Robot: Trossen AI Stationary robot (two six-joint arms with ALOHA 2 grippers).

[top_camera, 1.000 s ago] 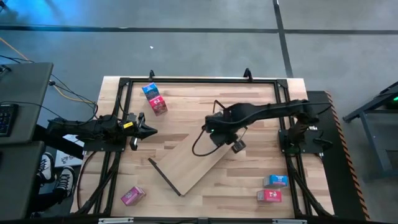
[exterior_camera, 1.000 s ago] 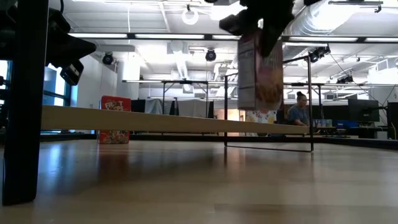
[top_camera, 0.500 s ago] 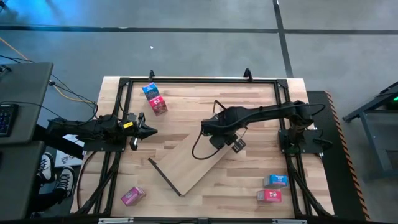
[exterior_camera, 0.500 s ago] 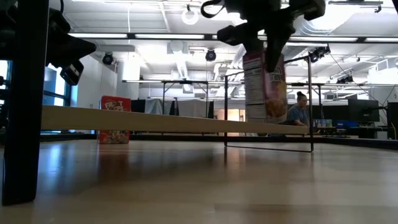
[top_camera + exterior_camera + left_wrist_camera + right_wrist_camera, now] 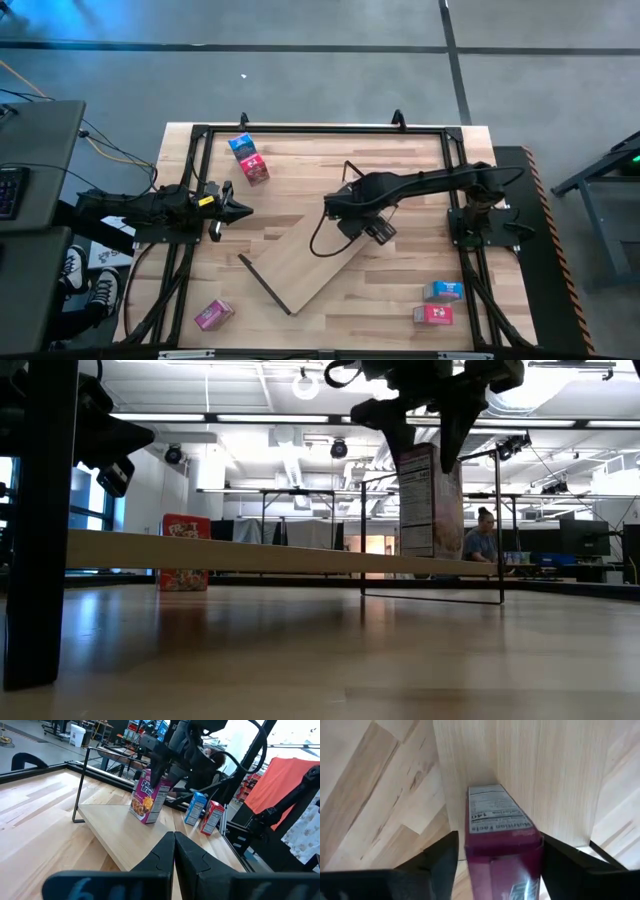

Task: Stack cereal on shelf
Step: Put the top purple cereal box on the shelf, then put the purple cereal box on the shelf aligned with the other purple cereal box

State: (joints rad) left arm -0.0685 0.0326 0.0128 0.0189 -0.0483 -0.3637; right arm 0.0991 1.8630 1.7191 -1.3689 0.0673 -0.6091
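Observation:
A magenta cereal box (image 5: 502, 835) stands upright on its bottom near the far end of the shelf (image 5: 300, 265), a light-wood board lying aslant mid-table. My right gripper (image 5: 501, 862) points down over the box, open, one finger on each side of its top. The low view shows the box (image 5: 430, 500) under those fingers. In the high view the gripper (image 5: 365, 222) hides it. My left gripper (image 5: 235, 208) waits shut at the table's left side, pointing level. My right gripper straddles the top of the magenta box (image 5: 490, 847) from above. A gap shows between one finger (image 5: 442, 860) and the box. Whether the other finger (image 5: 560, 860) still touches the box's side, I cannot tell.
A blue box (image 5: 240, 147) and a red box (image 5: 255, 168) stand at the far left. A pink box (image 5: 213, 314) lies near left. Another blue box (image 5: 441, 291) and another red box (image 5: 432, 314) lie near right. Black wire frames (image 5: 430, 598) end the shelf.
My right gripper has sunk a little, rolled slightly and opened, letting go of the magenta box. The box hung tilted above the board a second ago. It has come down and turned, and now stands upright on the shelf.

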